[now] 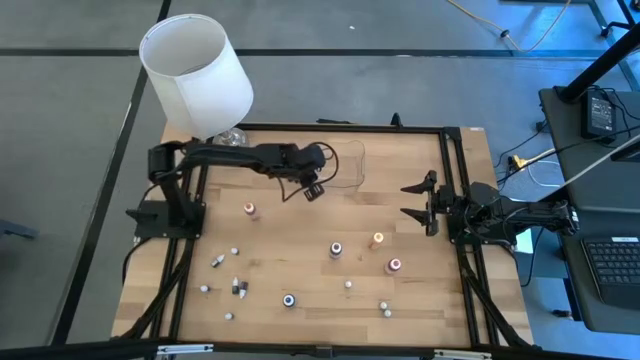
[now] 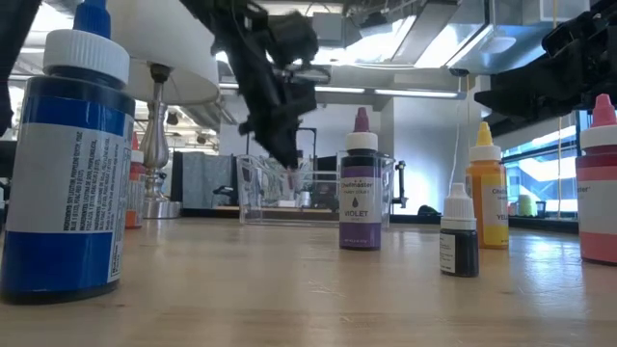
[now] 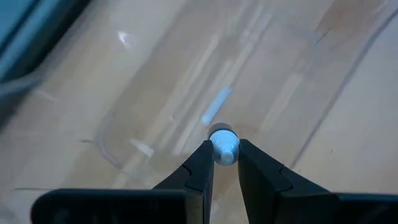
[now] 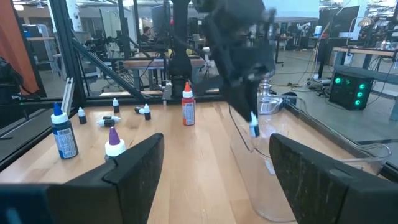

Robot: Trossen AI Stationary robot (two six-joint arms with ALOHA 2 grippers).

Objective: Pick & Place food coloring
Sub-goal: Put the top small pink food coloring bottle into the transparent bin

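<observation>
My left gripper [image 1: 314, 191] hangs over the near rim of the clear tray [image 1: 346, 166], shut on a tiny food coloring bottle [image 3: 224, 147] with a white tip. The right wrist view shows this bottle [image 4: 253, 127] hanging from the fingers above the tray [image 4: 267, 180]. Other food coloring bottles stand upright on their bases on the table: red [image 1: 249, 209], purple [image 1: 336, 249], orange [image 1: 378, 239], blue [image 1: 289, 299], and several tiny whitish ones [image 1: 217, 261]. My right gripper [image 1: 419, 205] waits open at the table's right side. My left gripper pinches the tiny bottle between its two fingertips [image 3: 202, 163], which meet it just below the white tip [image 3: 224, 142]. The fingers come from above, slanting down toward the tray. The bottle is lifted clear of the table and hangs below the fingers [image 4: 249, 109].
A white-shaded lamp [image 1: 195, 75] stands at the table's far left corner, close behind the left arm. Another red bottle [image 1: 395, 265] stands near the right gripper. A small dark bottle [image 1: 240, 288] lies near left. A black frame [image 1: 450, 180] borders the table.
</observation>
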